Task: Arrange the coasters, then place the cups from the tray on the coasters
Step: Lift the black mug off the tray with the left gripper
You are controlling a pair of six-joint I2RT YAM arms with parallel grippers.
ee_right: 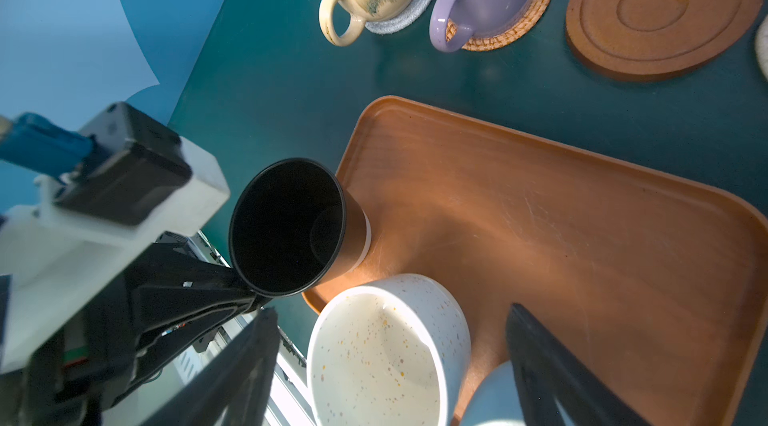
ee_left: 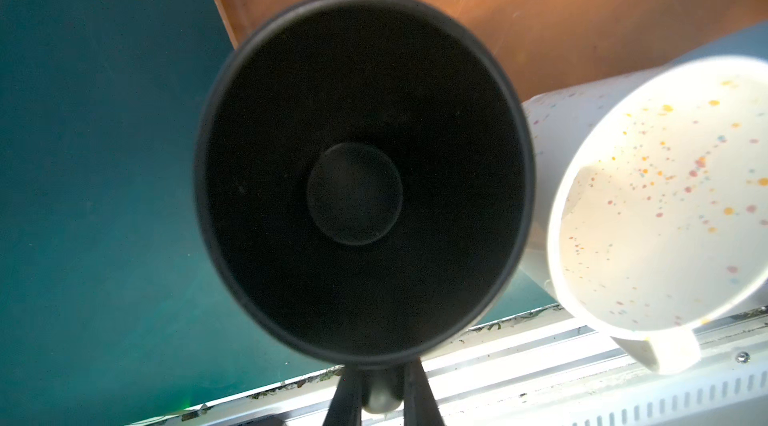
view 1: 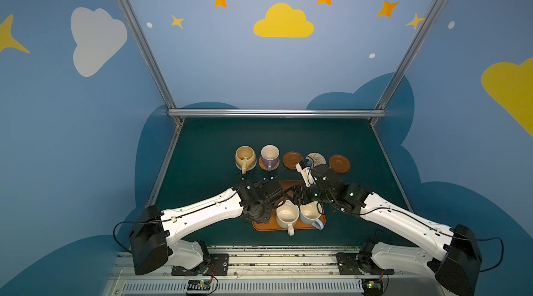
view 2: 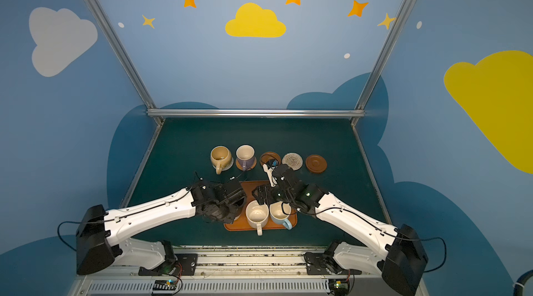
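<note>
Watch the black cup (ee_left: 357,179): your left fingers (ee_left: 347,401) are pinched tight on its handle alone, and the cup sits tilted ahead of them at the corner of the tray (ee_right: 540,216). It may swivel in that pinch, catch its base on the low rim, or knock the cream-white cup (ee_right: 382,357) just beside it. Whether its base is clear of the tray, you cannot tell from here. Your right fingers (ee_right: 544,361) stand wide and empty, held above and just beyond the cream-white cup, with the light blue cup (ee_right: 490,401) just beside it; lowering them here could shove or trap both. The left arm stretches in low, wrist over the tray's edge; the right wrist bends down over the cups. They nearly meet in both top views, so a crossing move risks a collision. Beyond the fingers, a wooden coaster (ee_right: 665,8) lies bare.
</note>
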